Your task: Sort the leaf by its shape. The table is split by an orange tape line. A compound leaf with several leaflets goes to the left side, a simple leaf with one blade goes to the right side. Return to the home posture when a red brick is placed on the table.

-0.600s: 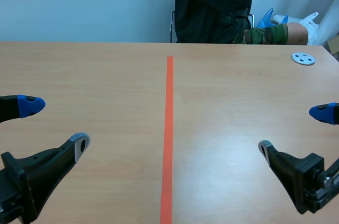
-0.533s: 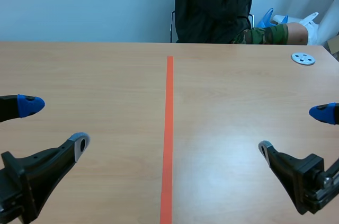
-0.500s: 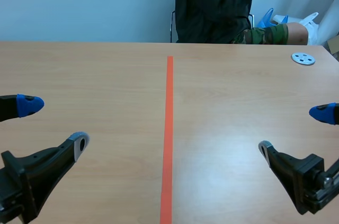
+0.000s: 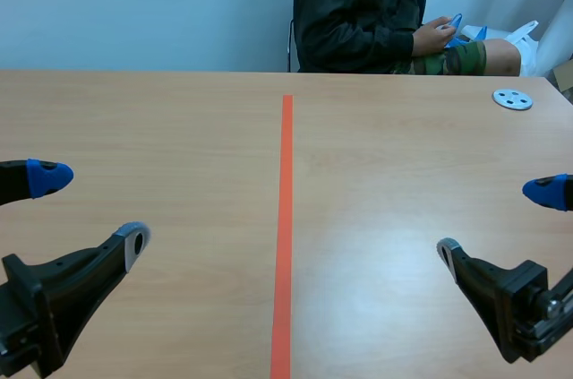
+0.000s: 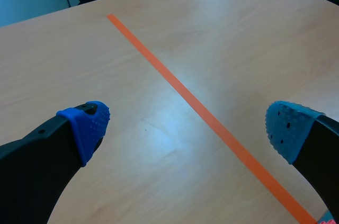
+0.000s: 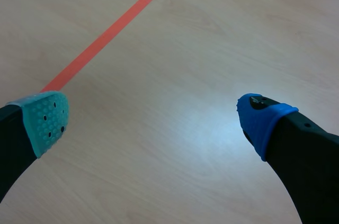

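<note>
1. Since the earlier frames, only the person (image 4: 349, 12) across the tabletop (image 4: 179, 128) has shifted: the arms are lowered and the hands (image 4: 436, 36) now sit together off the far edge, around something blue that I cannot identify. Both of my arms stand where they stood.
2. Left end effector (image 4: 91, 211): fingers spread wide, nothing between them. The left wrist view confirms this (image 5: 188, 127), with bare wood and tape under the gap.
3. Right end effector (image 4: 497, 222): likewise wide open and holding nothing; the right wrist view (image 6: 153, 121) shows only wood ahead of it.
4. Task item: no leaf is visible in any view, so it is not on the tabletop. No red brick is visible either.
5. Governing relation: the orange tape line (image 4: 285, 218) runs straight away from me, midway between the two end effectors. With no leaf present, its direction from either end effector, its long axis and the nearer arm cannot be stated. My judgement is that a leaf would arrive from the person's side, at the far edge, ahead of both arms.
6. Other item: a small grey disc (image 4: 512, 99) with holes lies on the far right of the tabletop, well apart from the right end effector.
7. Brands, labels, writing: none legible anywhere.
</note>
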Controlling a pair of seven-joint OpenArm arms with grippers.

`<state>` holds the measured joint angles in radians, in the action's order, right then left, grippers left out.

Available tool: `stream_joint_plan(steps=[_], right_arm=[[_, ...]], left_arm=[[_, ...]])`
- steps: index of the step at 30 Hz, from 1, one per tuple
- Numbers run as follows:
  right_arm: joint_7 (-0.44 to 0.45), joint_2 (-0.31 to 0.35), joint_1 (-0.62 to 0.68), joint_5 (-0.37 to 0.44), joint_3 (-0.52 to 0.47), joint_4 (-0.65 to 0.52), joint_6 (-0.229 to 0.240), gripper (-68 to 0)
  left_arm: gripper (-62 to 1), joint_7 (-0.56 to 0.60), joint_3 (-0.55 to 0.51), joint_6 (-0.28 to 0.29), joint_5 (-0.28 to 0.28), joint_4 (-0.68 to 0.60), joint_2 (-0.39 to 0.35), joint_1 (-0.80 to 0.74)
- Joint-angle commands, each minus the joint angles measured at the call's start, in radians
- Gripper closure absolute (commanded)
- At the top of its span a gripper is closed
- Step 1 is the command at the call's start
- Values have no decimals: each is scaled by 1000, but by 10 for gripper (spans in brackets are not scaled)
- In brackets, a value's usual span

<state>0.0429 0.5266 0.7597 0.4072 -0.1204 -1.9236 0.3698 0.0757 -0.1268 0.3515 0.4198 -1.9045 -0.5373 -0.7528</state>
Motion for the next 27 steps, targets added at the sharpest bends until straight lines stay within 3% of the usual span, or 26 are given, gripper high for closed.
stream_joint_plan(steps=[1,27], right_arm=[[5,10,-12,3,-3,-3,-4,-679],[4,10,-11,-13,-3,-3,-4,-679]], left_arm=[[-623,10,3,1,3,-21,7,3],[-623,11,3,1,3,-21,7,3]])
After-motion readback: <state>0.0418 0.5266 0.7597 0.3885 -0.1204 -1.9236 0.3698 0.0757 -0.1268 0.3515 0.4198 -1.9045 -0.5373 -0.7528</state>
